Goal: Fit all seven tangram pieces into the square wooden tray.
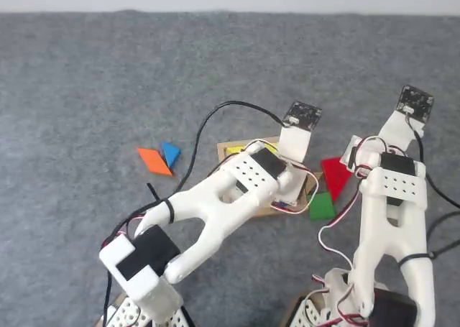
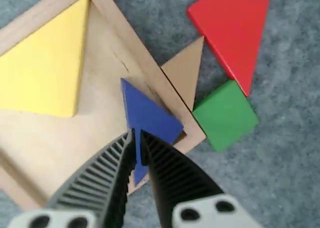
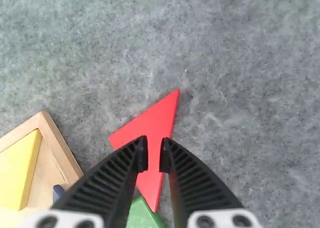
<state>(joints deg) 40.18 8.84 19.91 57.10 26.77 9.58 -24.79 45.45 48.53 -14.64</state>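
Note:
My left gripper (image 2: 136,147) is shut on a blue triangle (image 2: 150,115), which is tilted over the corner rim of the square wooden tray (image 2: 125,35). A yellow triangle (image 2: 45,72) lies inside the tray. Just outside the rim sit a tan triangle (image 2: 186,70), a green square (image 2: 225,115) and a red triangle (image 2: 232,25). My right gripper (image 3: 152,155) is slightly open with nothing between its fingers, just above the red triangle (image 3: 150,128). An orange parallelogram (image 1: 153,160) and a small blue triangle (image 1: 170,153) lie left of the tray (image 1: 228,149).
Grey carpet covers the table. The left arm (image 1: 215,205) stretches across the tray and hides most of it in the high view. The right arm (image 1: 392,190) stands beside the red triangle (image 1: 336,176) and green square (image 1: 321,206). Black cables loop near the tray.

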